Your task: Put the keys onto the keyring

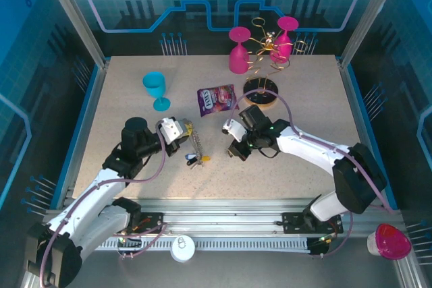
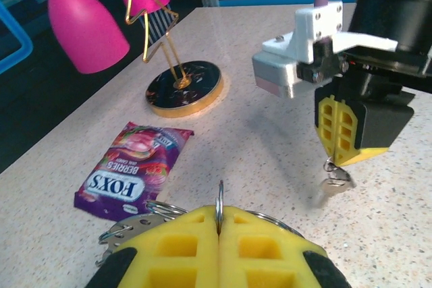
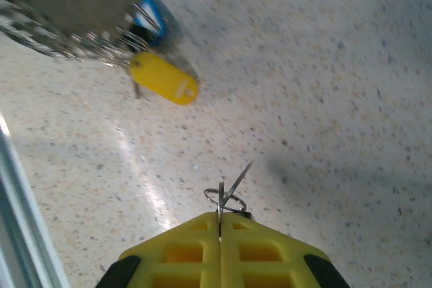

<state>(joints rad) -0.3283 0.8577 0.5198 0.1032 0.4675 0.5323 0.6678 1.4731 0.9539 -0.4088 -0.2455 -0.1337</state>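
Two pairs of jaws, both clamped: left on the thin wire of the keyring (image 2: 219, 202), right on one small key (image 3: 228, 195), pinched at the very tips. Seen from above, right jaws at 4 o'clock of the left, near but apart. For a clean threading: hold the keyring steady, turn the key's loop square to the wire, creep in slowly, let go only once hooked. Cannot tell the wire's opening point; find that first. Other keys (image 1: 196, 160) hanging from the keyring at 5 o'clock of the left jaws, yellow tag (image 3: 164, 79) and blue tag (image 3: 150, 17) among them. Purple snack packet (image 1: 216, 98) at 12 o'clock of the gap, out of the way. Gold wire rack (image 1: 260, 91) with pink glasses (image 1: 238, 50) at 1 o'clock, blue cup (image 1: 155, 89) toward 11, well off. Likeliest trouble, probably: a slipping key.
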